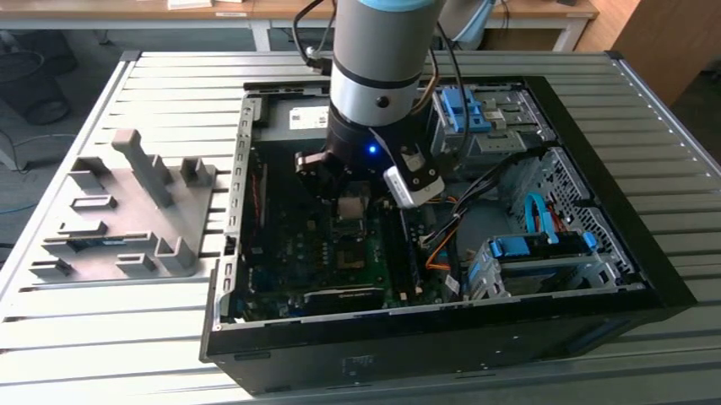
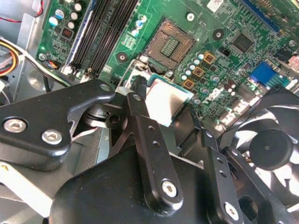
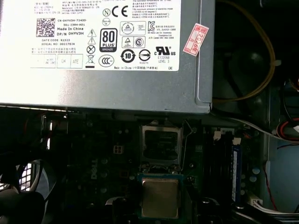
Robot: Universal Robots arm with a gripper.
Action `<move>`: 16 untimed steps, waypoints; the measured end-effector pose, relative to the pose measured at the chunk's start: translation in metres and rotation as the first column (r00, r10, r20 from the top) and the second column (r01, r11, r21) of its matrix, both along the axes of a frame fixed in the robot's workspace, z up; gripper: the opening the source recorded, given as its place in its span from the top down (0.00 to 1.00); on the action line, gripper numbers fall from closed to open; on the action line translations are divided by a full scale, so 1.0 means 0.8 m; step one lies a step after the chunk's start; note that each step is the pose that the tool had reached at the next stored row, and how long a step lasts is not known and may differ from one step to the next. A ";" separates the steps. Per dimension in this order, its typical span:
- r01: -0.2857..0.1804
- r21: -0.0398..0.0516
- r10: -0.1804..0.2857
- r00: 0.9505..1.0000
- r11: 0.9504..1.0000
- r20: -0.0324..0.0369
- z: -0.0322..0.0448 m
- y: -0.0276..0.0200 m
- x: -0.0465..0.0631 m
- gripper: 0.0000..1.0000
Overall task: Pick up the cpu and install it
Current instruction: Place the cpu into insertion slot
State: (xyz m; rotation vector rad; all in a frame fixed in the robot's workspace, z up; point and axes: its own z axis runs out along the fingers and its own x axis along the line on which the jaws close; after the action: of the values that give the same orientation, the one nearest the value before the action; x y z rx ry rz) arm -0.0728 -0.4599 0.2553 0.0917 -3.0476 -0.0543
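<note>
We see cpu point(image 3: 160, 198) pinched between gripper point(image 2: 164, 105) fingers, metal face showing, over green motherboard point(image 2: 224, 28) inside open computer case point(image 1: 451, 342); open socket point(image 2: 169, 44) just beside cpu; grey box point(image 3: 117, 95) with white label beyond socket

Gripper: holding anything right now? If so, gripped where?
Yes. The gripper holds the small flat square silver-grey cpu, pinched by two opposite edges between its black fingers. The open socket on the green motherboard is empty.
</note>
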 end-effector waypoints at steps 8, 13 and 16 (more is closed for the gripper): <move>0.000 0.000 0.000 1.000 1.000 0.000 -0.0025 0.0000 0.000 0.53; 0.000 0.000 0.000 1.000 1.000 0.000 -0.0051 0.0001 0.000 0.53; 0.000 0.000 0.000 1.000 1.000 0.000 -0.0076 0.0000 0.000 0.53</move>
State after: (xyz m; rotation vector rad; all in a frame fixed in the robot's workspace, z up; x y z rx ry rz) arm -0.0727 -0.4599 0.2492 0.0917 -3.0477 -0.0547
